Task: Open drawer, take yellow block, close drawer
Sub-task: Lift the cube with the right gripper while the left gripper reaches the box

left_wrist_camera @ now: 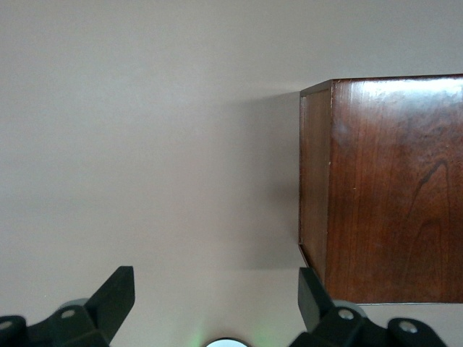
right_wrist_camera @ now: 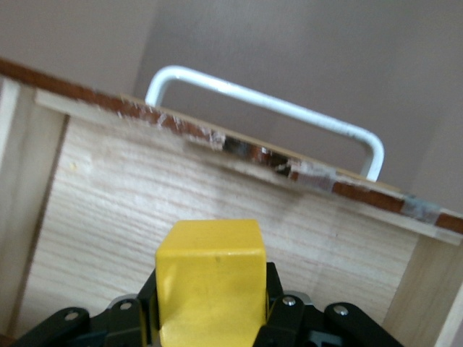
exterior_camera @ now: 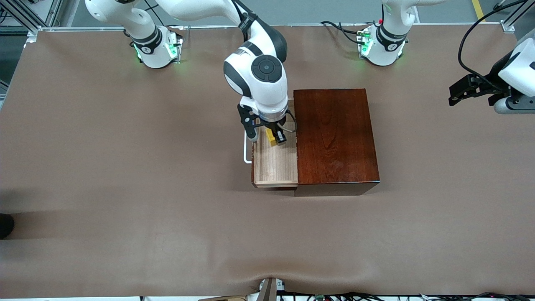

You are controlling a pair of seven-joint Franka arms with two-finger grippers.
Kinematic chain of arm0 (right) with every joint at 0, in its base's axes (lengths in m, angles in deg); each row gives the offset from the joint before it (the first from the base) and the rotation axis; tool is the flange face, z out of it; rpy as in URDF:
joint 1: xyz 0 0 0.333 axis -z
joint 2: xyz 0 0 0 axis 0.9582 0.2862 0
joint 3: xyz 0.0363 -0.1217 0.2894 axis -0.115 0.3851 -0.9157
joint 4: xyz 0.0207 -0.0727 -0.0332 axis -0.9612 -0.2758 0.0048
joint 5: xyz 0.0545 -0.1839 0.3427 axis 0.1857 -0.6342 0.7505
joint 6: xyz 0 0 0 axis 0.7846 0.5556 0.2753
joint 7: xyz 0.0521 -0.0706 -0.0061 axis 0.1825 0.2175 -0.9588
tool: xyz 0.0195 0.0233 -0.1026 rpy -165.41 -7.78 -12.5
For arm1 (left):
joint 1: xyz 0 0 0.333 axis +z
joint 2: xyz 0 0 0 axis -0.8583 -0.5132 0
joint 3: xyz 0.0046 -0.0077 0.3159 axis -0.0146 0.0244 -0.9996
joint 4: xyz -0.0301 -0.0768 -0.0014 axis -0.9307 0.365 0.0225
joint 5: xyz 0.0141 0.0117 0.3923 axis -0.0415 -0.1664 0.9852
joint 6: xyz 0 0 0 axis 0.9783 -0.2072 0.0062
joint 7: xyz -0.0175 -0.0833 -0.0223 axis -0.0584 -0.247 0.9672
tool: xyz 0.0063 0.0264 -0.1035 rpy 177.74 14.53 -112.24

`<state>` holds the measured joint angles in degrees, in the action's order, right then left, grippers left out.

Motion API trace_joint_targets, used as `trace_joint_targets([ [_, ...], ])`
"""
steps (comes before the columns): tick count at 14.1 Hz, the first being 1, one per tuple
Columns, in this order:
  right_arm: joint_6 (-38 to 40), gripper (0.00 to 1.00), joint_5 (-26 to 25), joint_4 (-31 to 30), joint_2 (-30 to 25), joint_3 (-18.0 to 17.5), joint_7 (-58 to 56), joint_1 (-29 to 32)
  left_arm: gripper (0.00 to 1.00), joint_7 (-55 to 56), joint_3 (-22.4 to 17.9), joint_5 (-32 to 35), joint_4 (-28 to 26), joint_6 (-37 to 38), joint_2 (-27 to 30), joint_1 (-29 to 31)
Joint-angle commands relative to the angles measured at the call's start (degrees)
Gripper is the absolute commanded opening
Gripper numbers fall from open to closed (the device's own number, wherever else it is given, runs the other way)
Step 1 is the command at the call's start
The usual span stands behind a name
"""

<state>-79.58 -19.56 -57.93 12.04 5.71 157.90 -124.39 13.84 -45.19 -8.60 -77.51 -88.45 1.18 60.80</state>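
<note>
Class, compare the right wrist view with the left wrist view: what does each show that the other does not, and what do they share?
Only the right wrist view shows the right gripper shut on the yellow block over the open drawer, with its white handle and pale wood floor.

Only the left wrist view shows the dark reddish-brown box from outside, and the left gripper open above bare table, waiting at the left arm's end.

Both share the brown table surface, and both look down past their own gripper's black fingers.
</note>
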Motion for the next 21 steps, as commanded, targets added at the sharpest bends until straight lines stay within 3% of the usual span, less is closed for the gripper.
trace_joint_targets([
  [1,2.76,0.0,0.06,1.32,-1.27,-0.77,0.12,2.49,1.0,-0.02,0.36,-0.48,0.25,0.12,0.01,0.7],
  [10,13.66,0.0,0.15,-0.26,-8.13,-0.59,-22.47,8.73,1.0,0.34,0.45,-0.83,0.25,0.03,-0.17,0.61],
  [16,13.66,0.0,1.55,-7.98,-15.85,-0.68,-35.28,13.91,1.0,0.69,0.71,-1.0,0.25,-0.06,-0.17,0.08],
  [21,16.98,0.0,1.73,-14.59,-21.93,-0.51,-50.4,19.98,1.0,8.05,2.46,-1.0,0.34,-0.06,-0.69,-1.41],
])
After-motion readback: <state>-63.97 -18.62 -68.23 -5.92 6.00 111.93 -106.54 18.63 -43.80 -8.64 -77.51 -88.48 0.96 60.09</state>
